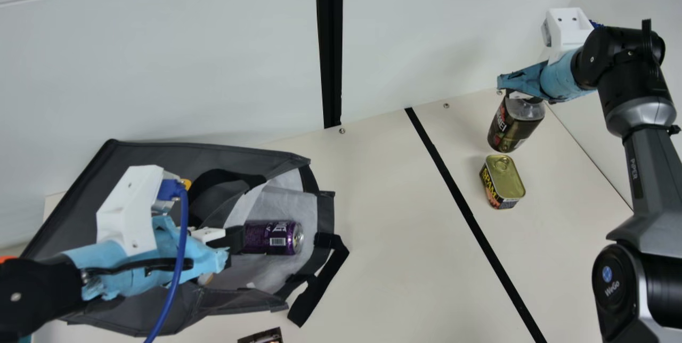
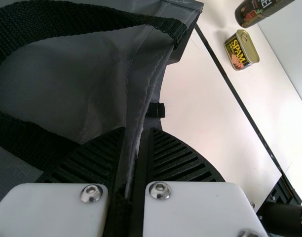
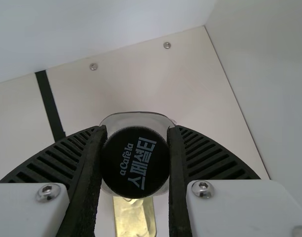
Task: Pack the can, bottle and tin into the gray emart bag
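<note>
A dark thing [image 1: 261,336] pokes in at the near edge of the worktop [image 1: 394,226], mostly cut off. Just past it is the left gripper [image 1: 232,244]. Its jaws are almost closed, with only a thin bit of cloth between them: they pinch the edge of the gray emart bag [image 1: 160,156]. The bag lies on its side, its mouth facing the black stripe [image 1: 469,210]. The purple can [image 1: 273,237] lies on its side on the pale lining in that mouth, just beside the jaws.

Across the stripe, the tin [image 1: 503,175] sits on the worktop, its gold lid facing up. Close behind it is the bottle [image 1: 512,127], tipped a little. I can't tell if its bottom touches the worktop. The right gripper [image 1: 514,92] has the bottle by its black cap [image 3: 135,163]. Its jaws are partly open, just as wide as the cap, one touching each side.
</note>
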